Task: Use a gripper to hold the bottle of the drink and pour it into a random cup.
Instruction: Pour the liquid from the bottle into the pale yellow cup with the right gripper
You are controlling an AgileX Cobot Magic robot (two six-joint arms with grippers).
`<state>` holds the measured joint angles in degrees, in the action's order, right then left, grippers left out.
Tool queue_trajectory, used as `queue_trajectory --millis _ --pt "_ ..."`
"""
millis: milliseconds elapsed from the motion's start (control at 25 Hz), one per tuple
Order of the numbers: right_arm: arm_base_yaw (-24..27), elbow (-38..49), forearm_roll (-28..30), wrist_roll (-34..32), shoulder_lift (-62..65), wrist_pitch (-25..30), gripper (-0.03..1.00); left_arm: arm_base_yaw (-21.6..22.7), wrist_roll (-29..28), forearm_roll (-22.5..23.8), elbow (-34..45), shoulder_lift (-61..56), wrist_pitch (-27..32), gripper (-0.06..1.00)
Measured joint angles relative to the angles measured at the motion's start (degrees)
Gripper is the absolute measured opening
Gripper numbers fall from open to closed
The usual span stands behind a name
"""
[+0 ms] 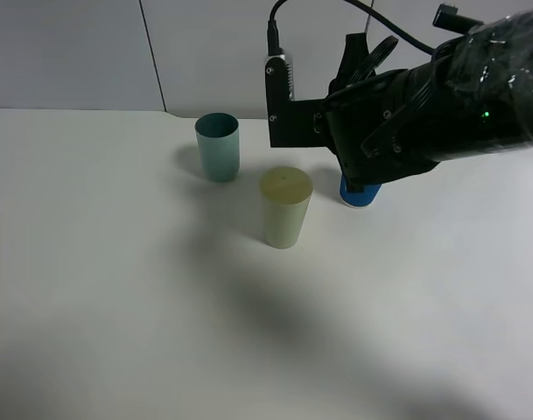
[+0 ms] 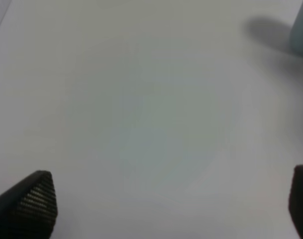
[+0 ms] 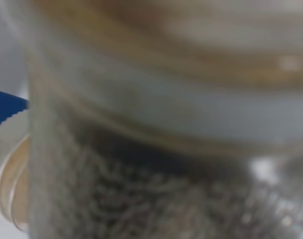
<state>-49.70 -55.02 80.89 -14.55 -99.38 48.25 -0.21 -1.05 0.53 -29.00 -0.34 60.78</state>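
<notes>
The pale yellow-green cup (image 1: 286, 208) stands upright near the middle of the table. My right gripper (image 1: 358, 149) hovers to its right, above a blue-and-white cup (image 1: 361, 192). The arm hides the bottle in the exterior view. In the right wrist view the translucent bottle (image 3: 166, 124) fills the picture, blurred and very close, with a dark ribbed pad showing through its wall. The right gripper is shut on it. My left gripper (image 2: 166, 211) is open over bare table, one ribbed fingertip (image 2: 34, 201) low in the left wrist view.
A teal-green tumbler (image 1: 218, 147) stands behind and left of the yellow-green cup, and its edge (image 2: 301, 30) shows in the left wrist view. The blue-and-white cup (image 3: 7, 149) stands upright below the bottle. A white wall rises behind the table (image 1: 91, 262).
</notes>
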Motion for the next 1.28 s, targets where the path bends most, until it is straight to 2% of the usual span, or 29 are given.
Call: queue_trajectory --millis 520,1280 --pt "0.00 0.00 1.62 7.16 0.00 0.37 0.38 0.00 0.00 0.00 0.00 0.00 0.00 0.93" --pt "-0.25 0.00 4.31 10.07 0.00 -0.08 0.38 0.00 0.00 0.00 0.00 0.00 0.00 0.93"
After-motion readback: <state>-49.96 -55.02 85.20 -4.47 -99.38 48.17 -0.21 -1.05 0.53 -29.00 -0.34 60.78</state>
